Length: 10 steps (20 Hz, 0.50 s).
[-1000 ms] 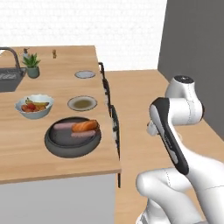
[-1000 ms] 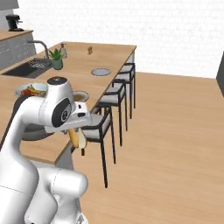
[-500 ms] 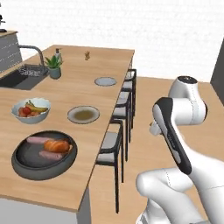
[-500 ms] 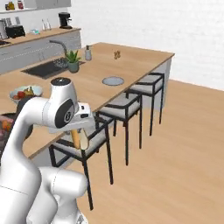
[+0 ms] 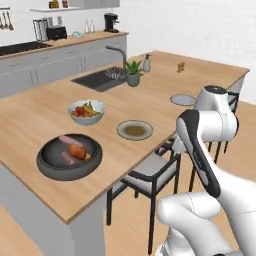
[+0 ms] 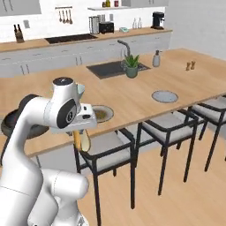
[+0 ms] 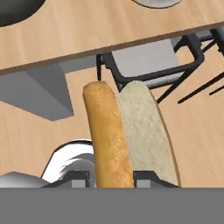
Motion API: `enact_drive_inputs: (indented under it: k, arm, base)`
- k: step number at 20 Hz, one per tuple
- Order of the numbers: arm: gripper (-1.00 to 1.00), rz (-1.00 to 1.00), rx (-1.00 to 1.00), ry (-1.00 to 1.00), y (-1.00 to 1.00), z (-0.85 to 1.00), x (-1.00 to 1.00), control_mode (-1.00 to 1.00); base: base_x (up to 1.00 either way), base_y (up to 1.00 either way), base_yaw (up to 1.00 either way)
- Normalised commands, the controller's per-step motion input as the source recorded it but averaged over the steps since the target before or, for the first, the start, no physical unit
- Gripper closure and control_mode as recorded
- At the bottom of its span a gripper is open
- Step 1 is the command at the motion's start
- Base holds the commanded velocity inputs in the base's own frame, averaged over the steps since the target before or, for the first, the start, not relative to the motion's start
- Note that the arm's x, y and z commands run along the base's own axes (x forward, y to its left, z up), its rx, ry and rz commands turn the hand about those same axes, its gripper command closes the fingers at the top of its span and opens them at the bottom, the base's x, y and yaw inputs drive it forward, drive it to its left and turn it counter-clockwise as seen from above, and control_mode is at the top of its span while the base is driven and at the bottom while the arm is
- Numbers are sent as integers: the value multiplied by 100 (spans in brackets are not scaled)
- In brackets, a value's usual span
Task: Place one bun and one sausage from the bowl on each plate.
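Observation:
My gripper point(image 7: 111, 179) is shut on a golden-yellow bun point(image 7: 114, 135), which points away from the hand over the floor, short of the counter edge. In the right base view the bun point(image 6: 82, 141) hangs below the gripper point(image 6: 80, 132), in front of the counter. The dark bowl point(image 5: 50, 165) sits near the counter's front corner with two pinkish sausages point(image 5: 66, 141) and an orange-brown bun point(image 5: 77, 151) in it. One plate point(image 5: 135, 130) lies mid-counter, the other plate point(image 5: 183, 100) farther along by the edge.
A pale fruit bowl point(image 5: 86, 111) stands behind the dark bowl. Black stools point(image 6: 170, 128) line the counter's near side, one directly ahead of the bun point(image 7: 153, 65). A sink point(image 5: 100, 80), a potted plant point(image 5: 133, 72) and a soap bottle point(image 5: 146, 63) sit farther back.
The base has driven and turned, so the whole scene has shifted and the island now runs across the view to the right. The bun stays in my gripper below the counter edge.

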Motion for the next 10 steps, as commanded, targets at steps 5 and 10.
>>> enact_drive_inputs:
  k: [5,10]
  arm:
    - [100,0,0,0,0,0,0,100]
    - [100,0,0,0,0,0,0,100]
  base:
    - [0,-74,83]
    - [-1,-94,69]
